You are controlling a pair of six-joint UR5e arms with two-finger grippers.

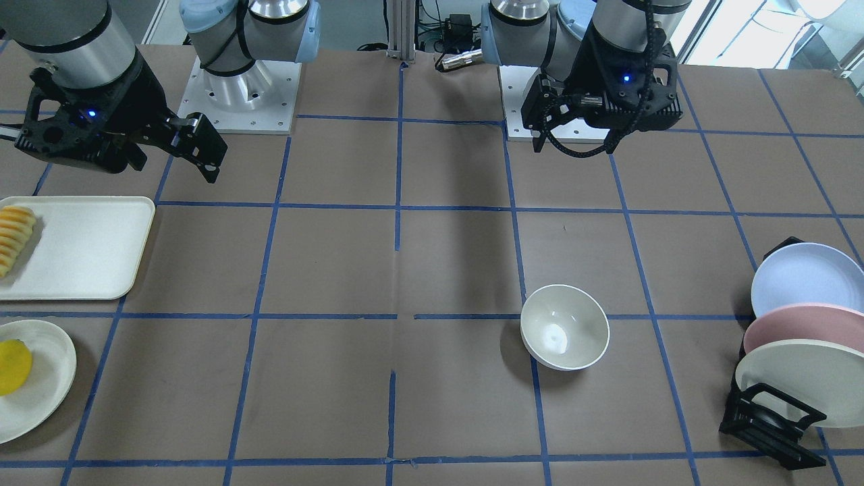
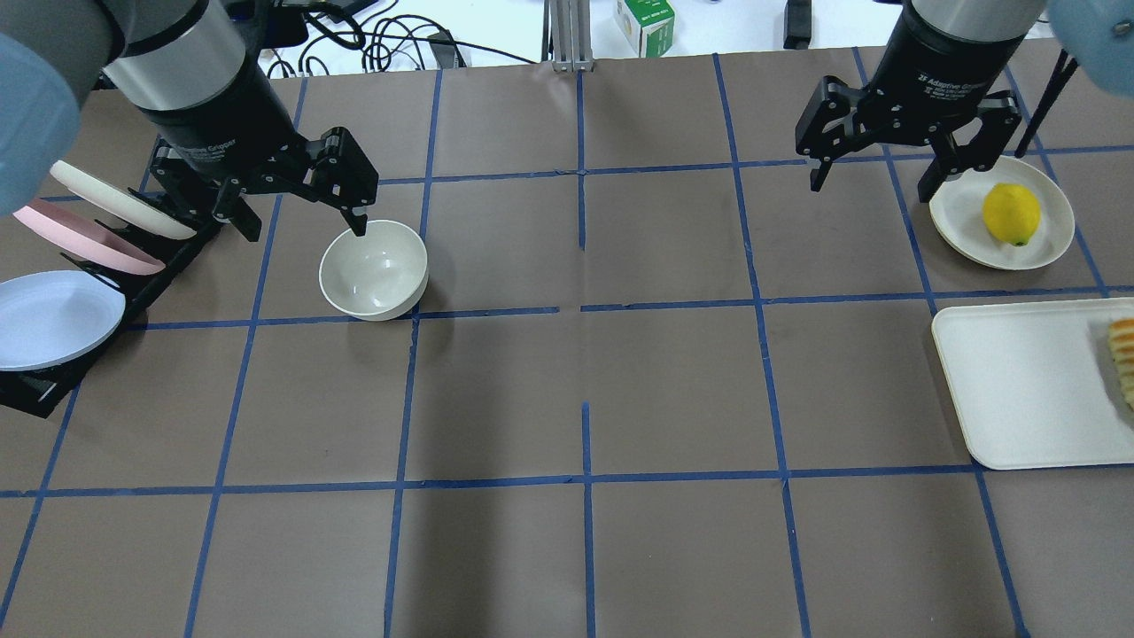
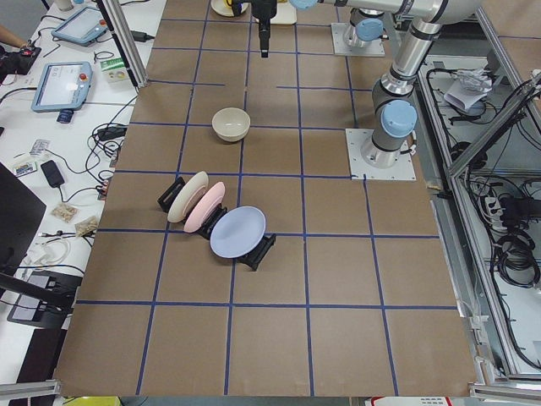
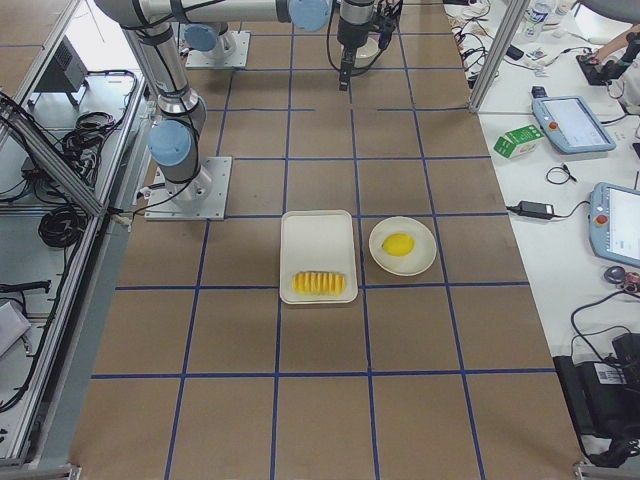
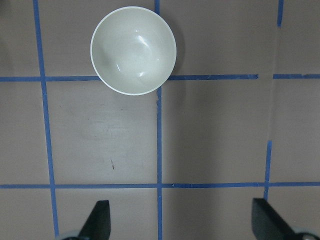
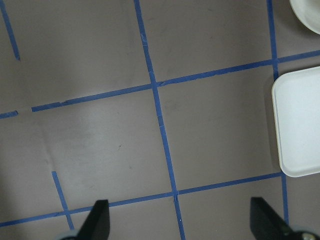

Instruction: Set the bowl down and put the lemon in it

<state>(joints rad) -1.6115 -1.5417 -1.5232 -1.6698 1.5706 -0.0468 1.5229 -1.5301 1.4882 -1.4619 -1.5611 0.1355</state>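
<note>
The cream-white bowl (image 2: 373, 269) stands upright and empty on the table's left half; it also shows in the left wrist view (image 5: 133, 50) and the front view (image 1: 564, 327). My left gripper (image 2: 301, 226) is open and empty, raised above the table just behind the bowl and apart from it. The yellow lemon (image 2: 1011, 213) lies on a round cream plate (image 2: 955, 221) at the far right. My right gripper (image 2: 870, 186) is open and empty, hanging above the table to the left of that plate. The lemon is out of the right wrist view.
A rectangular cream tray (image 2: 1019, 381) with a row of yellow-orange slices (image 2: 1123, 359) lies on my side of the lemon's plate. A black rack (image 2: 35, 390) holding cream, pink and blue plates stands at the left edge.
</note>
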